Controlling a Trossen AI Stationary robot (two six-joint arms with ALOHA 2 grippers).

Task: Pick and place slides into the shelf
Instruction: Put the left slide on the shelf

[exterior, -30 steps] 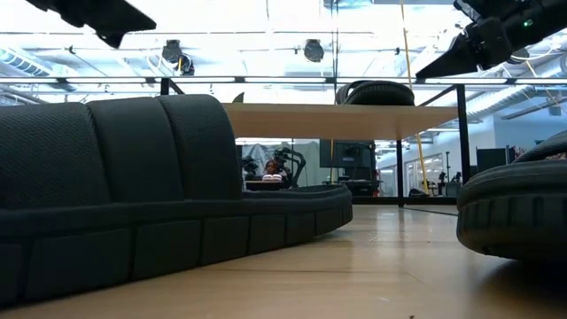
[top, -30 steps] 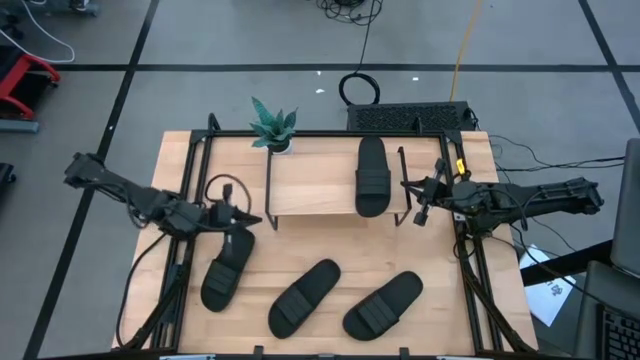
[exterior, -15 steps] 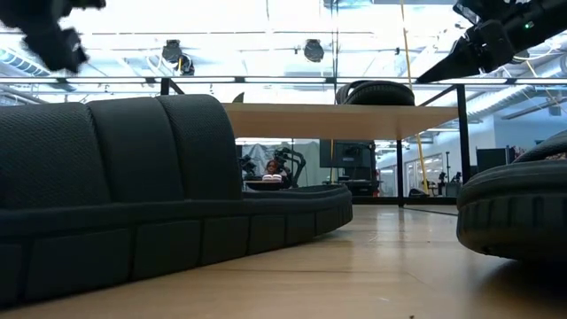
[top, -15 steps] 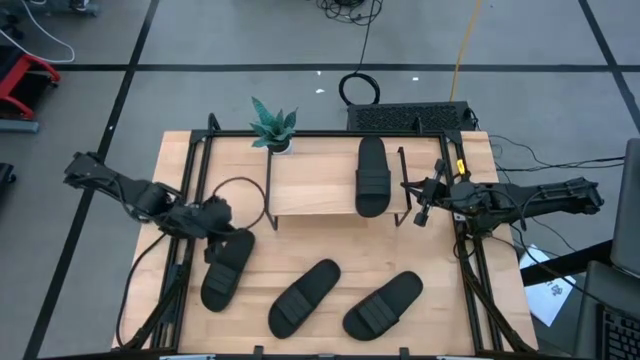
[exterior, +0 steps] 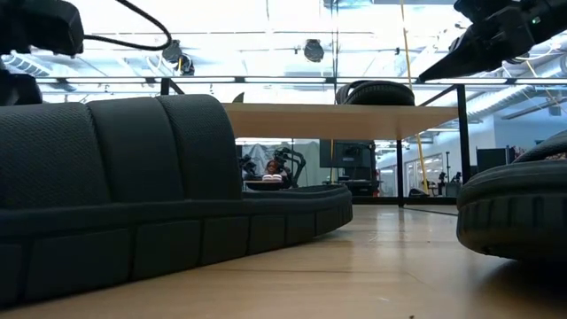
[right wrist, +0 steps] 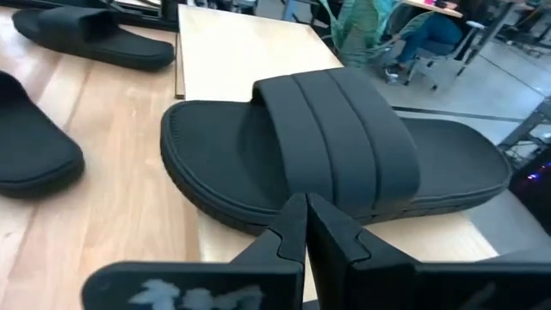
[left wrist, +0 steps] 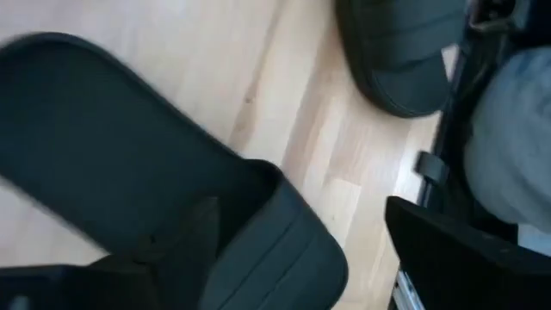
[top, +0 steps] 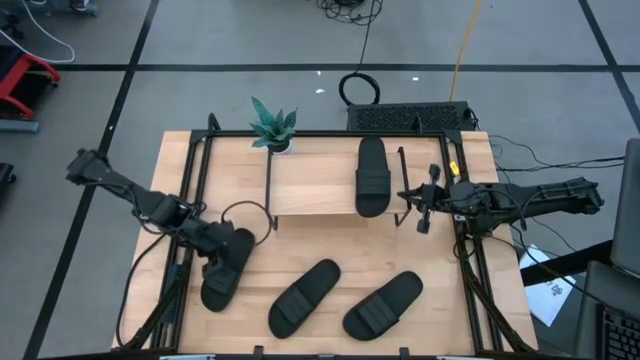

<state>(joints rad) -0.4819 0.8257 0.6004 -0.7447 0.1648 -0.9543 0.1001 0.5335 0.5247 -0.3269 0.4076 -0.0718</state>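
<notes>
Although the light wooden worktop (top: 440, 225) carries four matching black rubbery slide sandals, only one slide (top: 372, 176) lies on the light wood top board of the small low black-framed shelf (top: 310, 185), at its right end, so the task looks about a quarter done. Three slides wait near the front: left slide (top: 226, 268), middle slide (top: 303, 297), right slide (top: 383, 304). The left tool (top: 222, 253), fingers spread, hovers over the left slide. The right tool (top: 424, 205), clenched empty, rests just right of the shelf.
</notes>
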